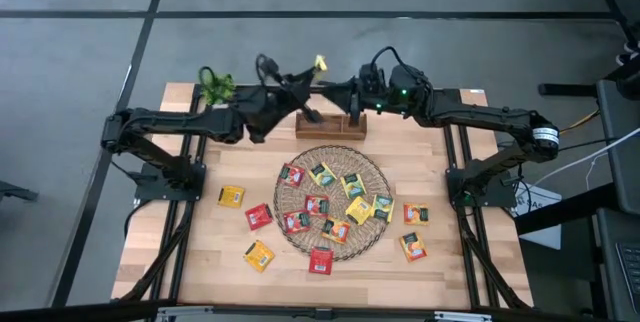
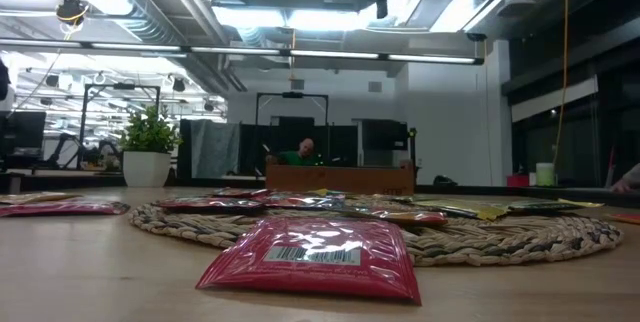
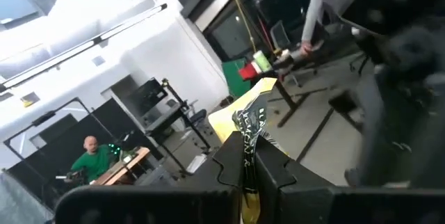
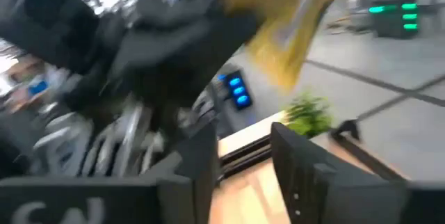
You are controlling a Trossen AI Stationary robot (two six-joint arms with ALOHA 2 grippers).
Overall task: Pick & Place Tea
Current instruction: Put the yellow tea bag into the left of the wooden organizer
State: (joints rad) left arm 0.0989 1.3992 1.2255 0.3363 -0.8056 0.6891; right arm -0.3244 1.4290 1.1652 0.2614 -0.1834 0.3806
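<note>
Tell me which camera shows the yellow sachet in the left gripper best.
The left wrist view: the left gripper pinches the yellow sachet up close. The high view shows a small speck; the right wrist view shows it blurred; the low view misses it.

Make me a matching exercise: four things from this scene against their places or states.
Things:
1. left gripper
2. right gripper
3. wicker mat
4. potted plant

Places or states:
A. far left of the table
B. shut on a yellow sachet
C. open, holding nothing
D. middle of the table, under several sachets

Pairs: 1-B, 2-C, 3-D, 4-A
</note>
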